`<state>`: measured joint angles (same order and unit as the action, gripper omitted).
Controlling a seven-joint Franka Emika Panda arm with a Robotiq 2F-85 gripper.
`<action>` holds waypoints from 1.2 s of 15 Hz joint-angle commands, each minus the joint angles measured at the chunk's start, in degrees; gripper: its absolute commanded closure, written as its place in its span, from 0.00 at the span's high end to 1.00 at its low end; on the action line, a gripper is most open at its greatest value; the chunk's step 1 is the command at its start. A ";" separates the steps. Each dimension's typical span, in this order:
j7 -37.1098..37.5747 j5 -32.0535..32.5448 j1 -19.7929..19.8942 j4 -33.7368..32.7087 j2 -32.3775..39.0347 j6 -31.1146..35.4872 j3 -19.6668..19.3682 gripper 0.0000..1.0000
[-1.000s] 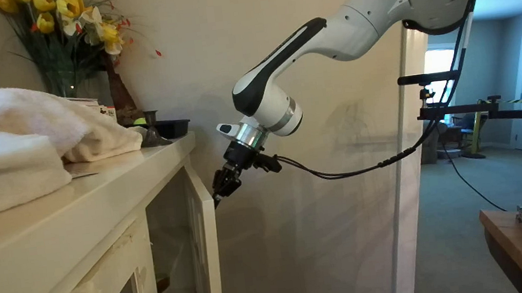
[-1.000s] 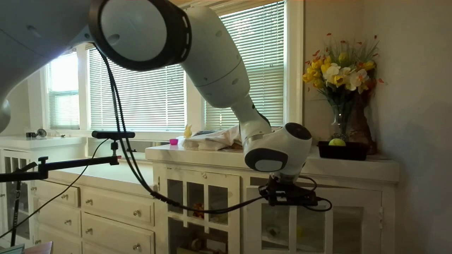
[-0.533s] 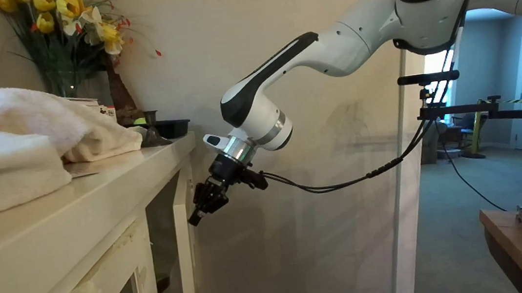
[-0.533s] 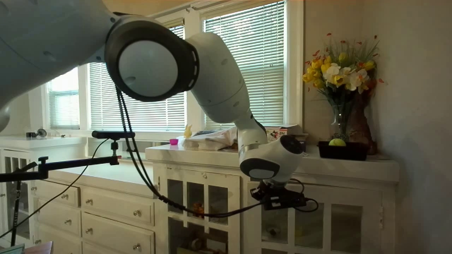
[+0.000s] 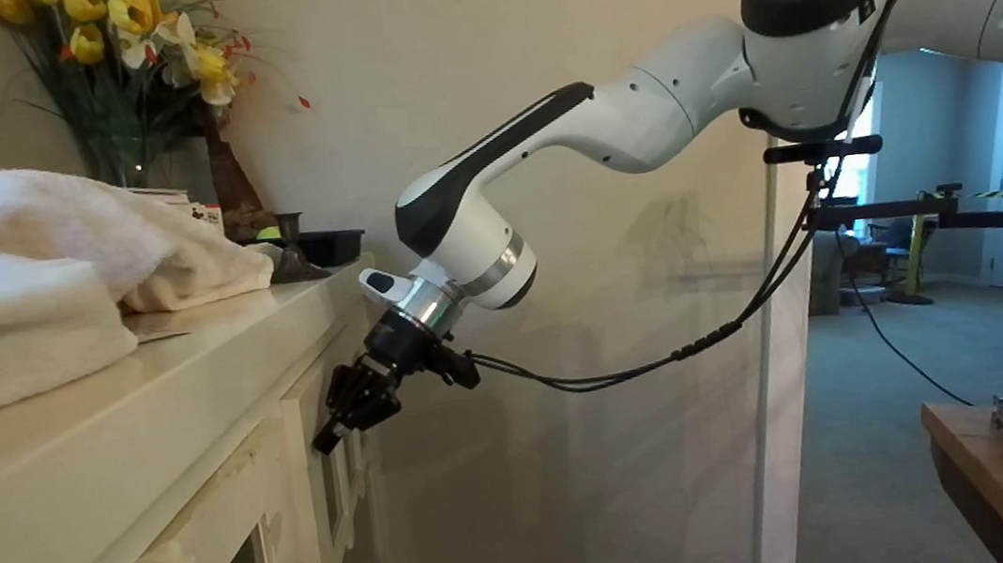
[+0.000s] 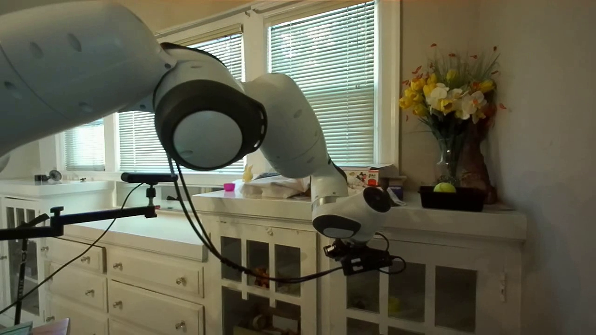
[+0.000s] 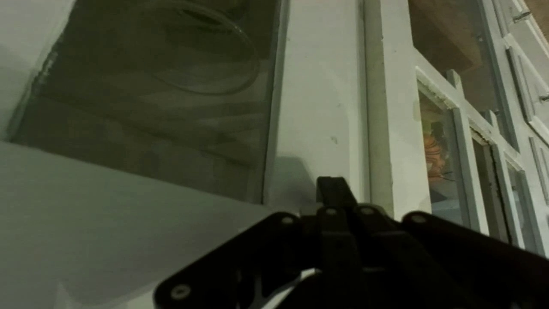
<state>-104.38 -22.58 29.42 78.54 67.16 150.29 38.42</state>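
My gripper [image 5: 325, 441] has its black fingers together, with nothing between them. Its tips are at the face of a white glass-paned cabinet door [image 5: 303, 493], near the free edge; firm contact cannot be told. In the wrist view the shut gripper [image 7: 333, 189] points at the white door stile [image 7: 317, 98], its shadow falling beside it. The door [image 6: 430, 253] stands almost in line with the cabinet front, its edge slightly proud of the frame. Behind the glass shows a round clear rim [image 7: 253, 56]. In an exterior view the wrist hardware [image 6: 365, 260] hides the fingertips.
On the cabinet top are a crumpled towel [image 5: 38, 278], a black bin [image 6: 451, 201] with a yellow-green ball [image 6: 444, 187], and flowers [image 6: 447, 100]. A neighbouring glass door [image 6: 307, 260] adjoins. A wall [image 5: 580, 471] stands close beside the cabinet. Cables [image 5: 588, 377] hang from the arm.
The cabinet door has swung inward from standing well out to nearly flush, covering the opening. My gripper has moved with it, toward the cabinet and somewhat lower, staying shut.
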 commanded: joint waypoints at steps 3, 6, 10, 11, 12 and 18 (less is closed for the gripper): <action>1.48 -5.59 2.94 -0.51 -0.49 4.09 -0.51 0.00; 3.07 -8.49 7.28 1.29 -2.62 9.10 0.26 0.00; 8.96 -9.73 12.10 4.06 -6.38 16.76 0.38 0.00; 10.87 -9.63 12.98 4.77 -7.39 19.12 0.53 0.00; 13.68 -9.17 13.62 6.08 -8.99 21.63 0.17 0.00; 32.49 -12.14 7.30 15.29 -24.21 30.55 -14.56 0.00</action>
<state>-80.92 -31.24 41.39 85.71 53.47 179.30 33.35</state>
